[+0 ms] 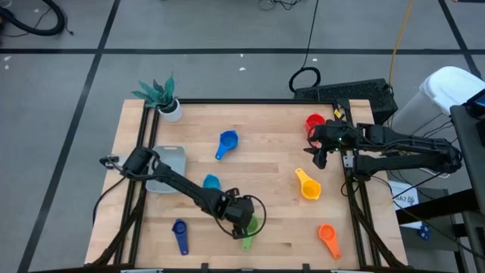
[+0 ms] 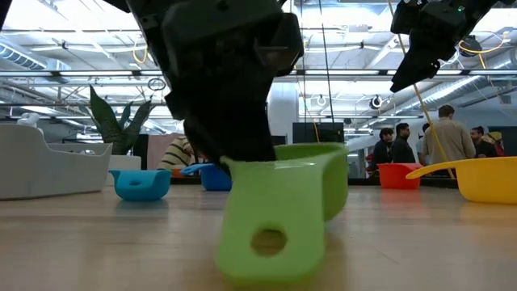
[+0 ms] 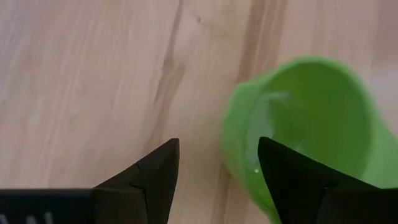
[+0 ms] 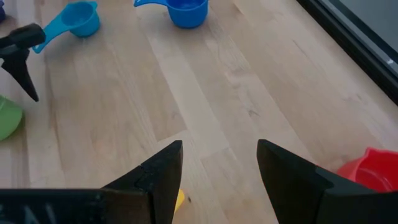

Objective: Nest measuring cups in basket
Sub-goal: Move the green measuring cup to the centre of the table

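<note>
Seven cups, one basket, one plant, two arms on one bench (image 1: 265,163).
Cups, one of each colour: red (image 1: 314,122), blue (image 1: 227,141), light blue (image 1: 211,182), dark blue (image 1: 179,232), green (image 1: 249,230), yellow (image 1: 308,185), orange (image 1: 328,238). One pale basket (image 1: 170,155) at the left side. One potted plant (image 1: 163,95) at the back left corner. Two dark arms, each with one gripper: left gripper (image 1: 241,214), right gripper (image 1: 319,145); each gripper shows two fingers. One dark keyboard-like thing (image 1: 348,92) beyond the back edge. Low view: several people in the room behind, count unclear, at least four.
</note>
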